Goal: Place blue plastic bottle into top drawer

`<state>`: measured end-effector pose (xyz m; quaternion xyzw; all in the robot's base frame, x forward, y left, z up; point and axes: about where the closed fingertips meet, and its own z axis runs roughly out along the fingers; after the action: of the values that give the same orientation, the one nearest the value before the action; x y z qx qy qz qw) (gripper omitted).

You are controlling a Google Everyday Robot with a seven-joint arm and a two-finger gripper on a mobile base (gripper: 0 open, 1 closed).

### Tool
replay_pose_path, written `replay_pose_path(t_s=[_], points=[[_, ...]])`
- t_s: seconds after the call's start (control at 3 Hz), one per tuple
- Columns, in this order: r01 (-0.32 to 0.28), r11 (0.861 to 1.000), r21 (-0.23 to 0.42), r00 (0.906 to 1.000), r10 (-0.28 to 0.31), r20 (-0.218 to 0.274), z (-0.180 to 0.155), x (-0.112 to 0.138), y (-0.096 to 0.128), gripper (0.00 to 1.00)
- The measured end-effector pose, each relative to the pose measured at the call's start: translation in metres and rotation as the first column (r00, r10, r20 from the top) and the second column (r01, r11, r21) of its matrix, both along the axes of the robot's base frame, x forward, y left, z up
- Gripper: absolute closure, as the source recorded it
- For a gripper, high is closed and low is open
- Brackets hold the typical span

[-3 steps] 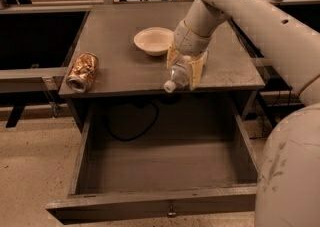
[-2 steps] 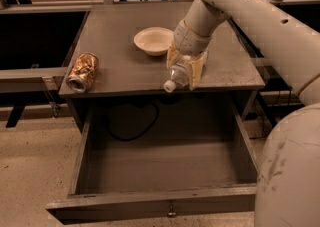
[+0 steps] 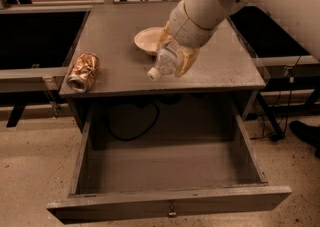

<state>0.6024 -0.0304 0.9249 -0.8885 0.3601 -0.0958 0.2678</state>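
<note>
- Since 1 second ago, the small clear blue plastic bottle [image 3: 166, 62] has shifted left and slightly up.
- The robot's 2-finger gripper [image 3: 174, 57] pinches the bottle, white cap pointing down-left, above the front of the grey table [image 3: 225, 61], beside the shallow cream bowl [image 3: 145, 41].
- The wide grey wooden top drawer [image 3: 170, 206] stands pulled open below.
- A dented gold-brown metal can [image 3: 83, 71] lies on the table's left.

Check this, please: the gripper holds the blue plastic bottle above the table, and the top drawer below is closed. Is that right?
Not quite. The camera view shows the top drawer pulled open, not closed. The rest is right: the gripper holds the blue plastic bottle above the table.
</note>
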Motion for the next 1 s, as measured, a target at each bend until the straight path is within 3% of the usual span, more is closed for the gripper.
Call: replay_pose_path(t_s=[0.33, 0.67, 1.0], points=[[-0.014, 1.0, 0.011, 0.9942, 0.013, 0.107, 0.036, -0.019, 0.019, 1.0], [-0.011, 1.0, 0.012, 0.994, 0.01, 0.109, 0.038, -0.018, 0.018, 1.0], [0.054, 0.994, 0.099, 0.9977, -0.058, 0.034, 0.027, -0.016, 0.019, 1.0]])
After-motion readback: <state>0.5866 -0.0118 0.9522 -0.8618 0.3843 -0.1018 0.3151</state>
